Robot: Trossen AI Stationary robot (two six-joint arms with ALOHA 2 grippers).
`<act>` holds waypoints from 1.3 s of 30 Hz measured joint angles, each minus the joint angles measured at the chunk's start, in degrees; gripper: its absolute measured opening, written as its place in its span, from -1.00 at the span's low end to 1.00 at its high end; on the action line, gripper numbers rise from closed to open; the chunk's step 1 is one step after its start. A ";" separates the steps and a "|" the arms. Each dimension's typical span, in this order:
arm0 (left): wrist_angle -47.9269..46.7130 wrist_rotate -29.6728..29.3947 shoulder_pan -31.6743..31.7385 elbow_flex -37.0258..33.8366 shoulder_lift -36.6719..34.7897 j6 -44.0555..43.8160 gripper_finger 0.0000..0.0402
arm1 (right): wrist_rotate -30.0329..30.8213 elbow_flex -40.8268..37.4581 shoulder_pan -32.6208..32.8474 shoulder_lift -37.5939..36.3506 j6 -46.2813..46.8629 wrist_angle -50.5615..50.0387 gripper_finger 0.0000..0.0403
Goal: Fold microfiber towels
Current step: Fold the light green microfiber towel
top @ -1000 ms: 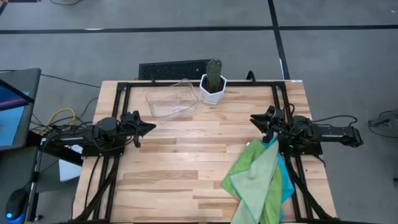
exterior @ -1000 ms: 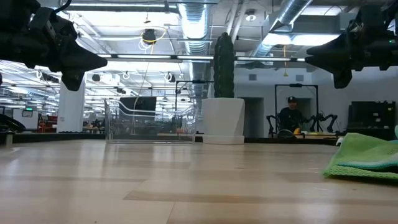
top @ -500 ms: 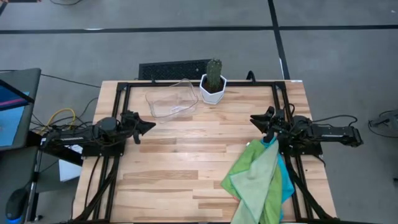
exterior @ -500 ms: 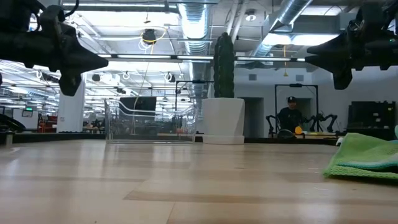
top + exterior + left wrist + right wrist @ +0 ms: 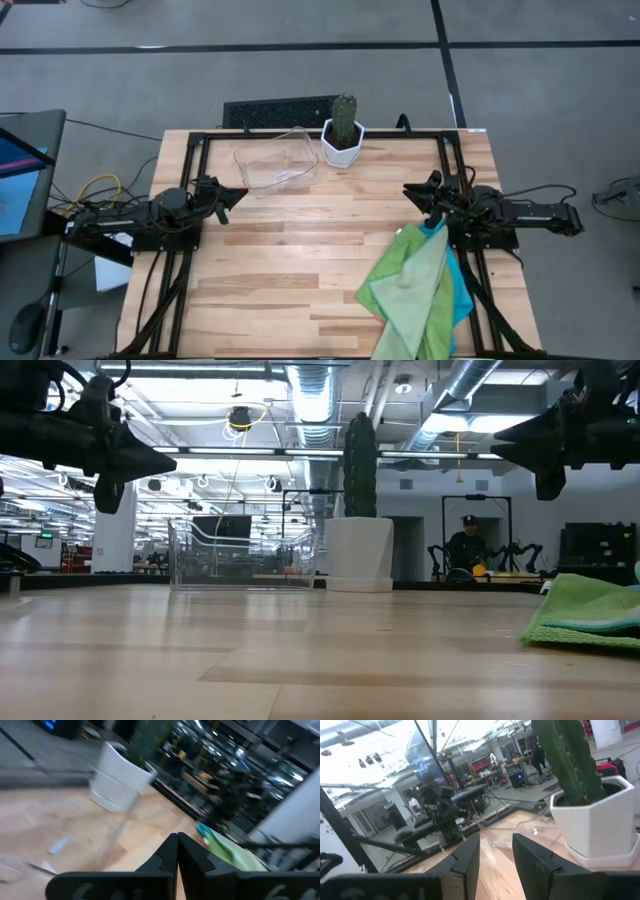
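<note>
From above, the towels [image 5: 415,290] lie in a pile far from the cactus pot [image 5: 342,143], just below the right gripper [image 5: 412,190]. The left gripper [image 5: 237,192] hangs near the clear tray [image 5: 275,160], which sits beside the pot.

From table height, the towels [image 5: 588,612] lie well to the side of the pot [image 5: 358,555].

The left wrist view shows 2 fingers [image 5: 170,855] pressed together.

The right wrist view shows 2 fingers [image 5: 467,857] spread apart, holding nothing.

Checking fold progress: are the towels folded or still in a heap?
Unfolded: the microfiber towels lie in a loose overlapping heap at the table's front right edge; neither arm touches them.
</note>
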 joint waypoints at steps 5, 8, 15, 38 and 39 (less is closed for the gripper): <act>1.05 0.78 -0.04 -0.07 0.02 -0.08 -0.99 | -0.11 2.10 0.04 0.02 -0.61 0.87 -0.30; 2.17 2.78 -0.04 -0.09 0.02 -4.01 -0.99 | -0.25 5.06 0.04 0.02 -1.86 0.33 -0.30; 14.72 8.63 -0.04 -0.09 0.02 -7.94 -0.94 | -0.04 18.23 0.04 3.54 -9.31 -12.65 -0.30; 26.26 14.91 -0.06 -0.07 0.09 -2.18 0.01 | -19.40 50.06 6.60 47.02 2.49 -63.14 0.02; 27.42 15.07 -0.06 -0.04 0.45 -2.64 0.01 | -19.51 50.38 7.52 47.29 2.79 -63.14 0.01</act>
